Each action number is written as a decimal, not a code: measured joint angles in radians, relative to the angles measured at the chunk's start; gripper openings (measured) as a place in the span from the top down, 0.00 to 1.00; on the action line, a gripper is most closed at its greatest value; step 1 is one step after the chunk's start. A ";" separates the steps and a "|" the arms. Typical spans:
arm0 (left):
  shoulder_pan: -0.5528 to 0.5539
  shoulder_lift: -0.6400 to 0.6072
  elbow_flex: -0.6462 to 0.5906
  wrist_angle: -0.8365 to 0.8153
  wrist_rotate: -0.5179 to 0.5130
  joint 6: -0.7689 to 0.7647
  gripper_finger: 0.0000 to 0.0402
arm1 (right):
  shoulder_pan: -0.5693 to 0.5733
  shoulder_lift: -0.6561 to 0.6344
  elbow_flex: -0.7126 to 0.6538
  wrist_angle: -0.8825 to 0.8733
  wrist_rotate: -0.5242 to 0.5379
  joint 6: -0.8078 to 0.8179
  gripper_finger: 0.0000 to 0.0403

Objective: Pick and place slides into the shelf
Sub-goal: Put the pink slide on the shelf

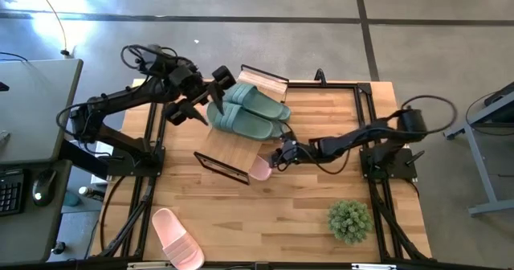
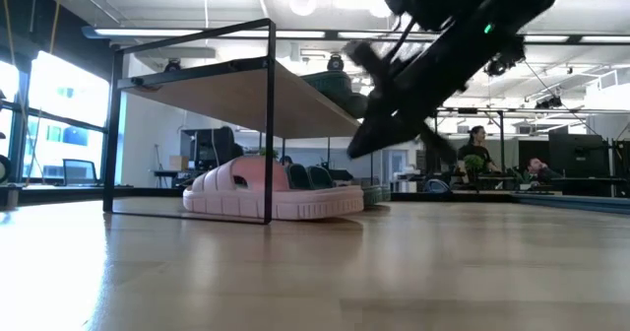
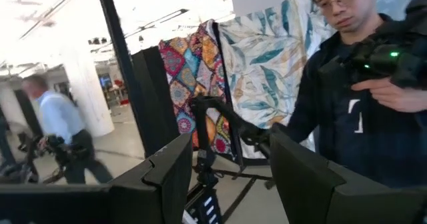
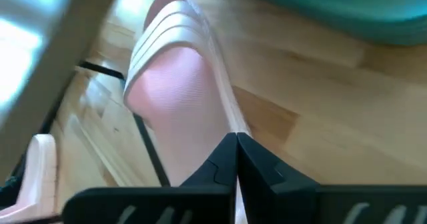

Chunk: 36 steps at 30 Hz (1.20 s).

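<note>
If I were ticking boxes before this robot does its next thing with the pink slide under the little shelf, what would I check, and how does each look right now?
1. Right gripper at the pink slide: ok, its fingers look shut and empty right by the slide in the right wrist view.
2. Pink slide on the lower level of the shelf: ok, mostly under the top plank.
3. Green slides resting on the shelf top: ok.
4. Left gripper out of the way: cannot tell; it is raised beside the green slides, open and empty.
5. Second pink slide waiting: ok, lying alone on the table's near edge.
6. Potted plant clear of the arms: ok.
</note>
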<state>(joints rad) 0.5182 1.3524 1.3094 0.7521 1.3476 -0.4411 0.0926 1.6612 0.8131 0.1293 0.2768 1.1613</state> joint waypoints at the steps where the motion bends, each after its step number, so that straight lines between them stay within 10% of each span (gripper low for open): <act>1: -0.011 -0.008 0.000 0.001 0.000 0.006 0.55 | 0.006 -0.026 0.000 -0.037 0.015 0.000 1.00; 13: -0.101 -0.127 0.000 -0.338 -0.137 0.034 0.55 | 0.093 -0.346 0.000 -0.282 0.051 -0.164 1.00; 21: -0.278 -0.156 0.001 -0.461 -0.301 -0.277 0.55 | 0.117 -0.478 0.000 -0.337 0.018 -0.320 1.00; 36: -0.638 -0.214 0.001 -1.585 -0.728 -0.393 0.55 | 0.127 -0.628 0.000 -0.502 -0.114 -0.503 1.00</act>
<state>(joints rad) -0.1195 1.1385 1.3102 -0.8330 0.6193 -0.8345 0.2192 1.0337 0.8131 -0.3730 0.1626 0.6580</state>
